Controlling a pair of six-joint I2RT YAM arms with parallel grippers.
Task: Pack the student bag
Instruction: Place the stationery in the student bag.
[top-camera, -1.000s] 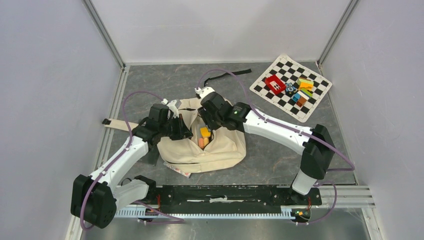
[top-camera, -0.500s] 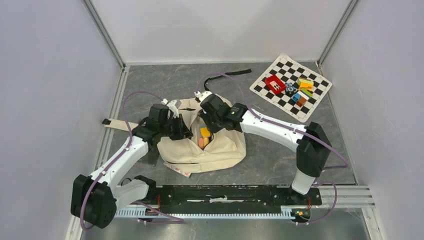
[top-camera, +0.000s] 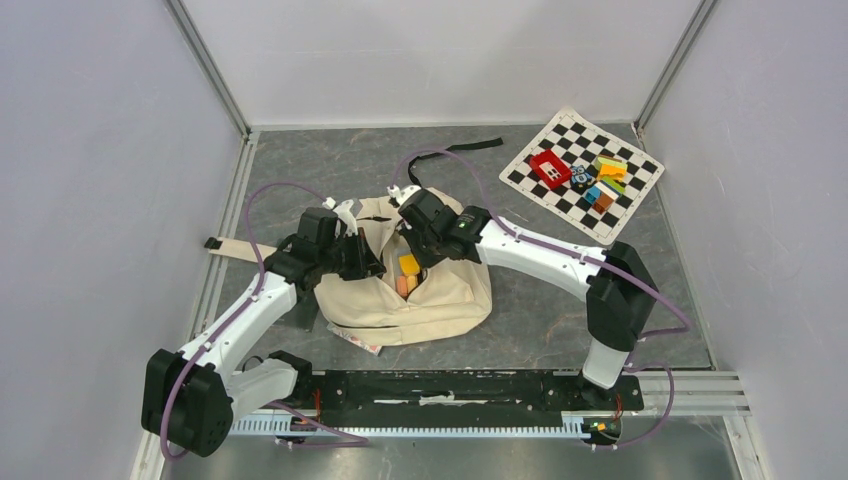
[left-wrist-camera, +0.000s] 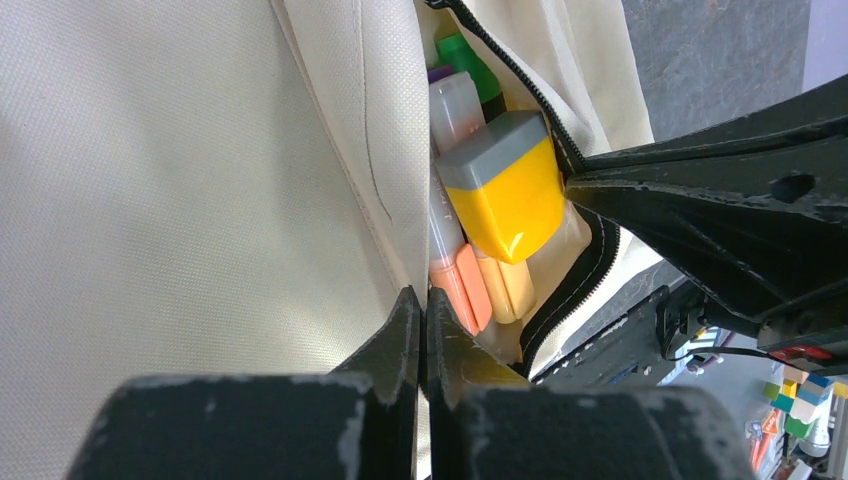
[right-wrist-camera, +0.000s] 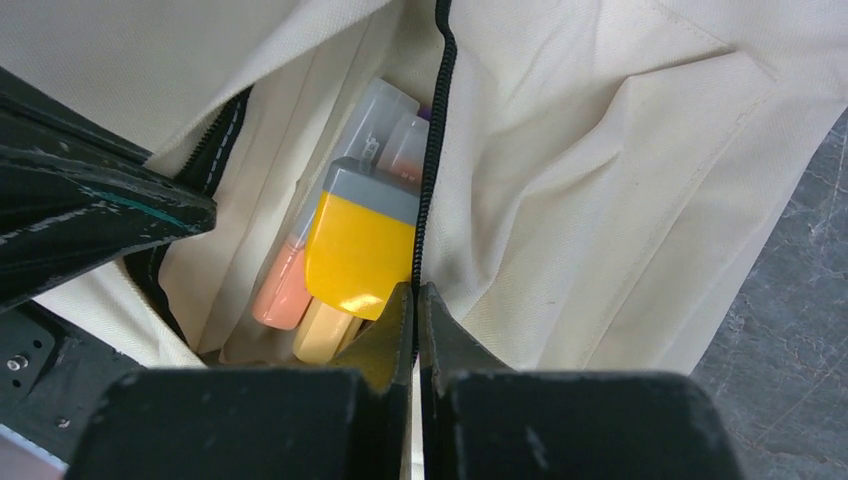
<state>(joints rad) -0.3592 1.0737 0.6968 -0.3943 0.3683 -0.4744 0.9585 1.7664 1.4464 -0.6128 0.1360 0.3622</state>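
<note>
The cream canvas student bag (top-camera: 440, 295) lies in the middle of the table with one zipped pocket held open. My left gripper (top-camera: 372, 264) is shut on the pocket's left fabric edge (left-wrist-camera: 400, 240). My right gripper (top-camera: 418, 250) is shut on the right edge along the black zipper (right-wrist-camera: 432, 150). Inside the pocket I see a yellow block with a grey cap (right-wrist-camera: 362, 240), pink and pale yellow markers (right-wrist-camera: 283, 290), a clear tube (left-wrist-camera: 456, 105) and a green item (left-wrist-camera: 470, 62). The same contents show in the top view (top-camera: 407, 272).
A checkered mat (top-camera: 582, 172) at the back right holds a red box (top-camera: 550, 168) and several small coloured blocks (top-camera: 603, 180). A black strap (top-camera: 470, 147) lies behind the bag, a beige strap (top-camera: 230, 248) runs left. Metal walls enclose the table.
My right arm has moved slightly down, its elbow moving left. The left arm and the bag's contents have not visibly moved.
</note>
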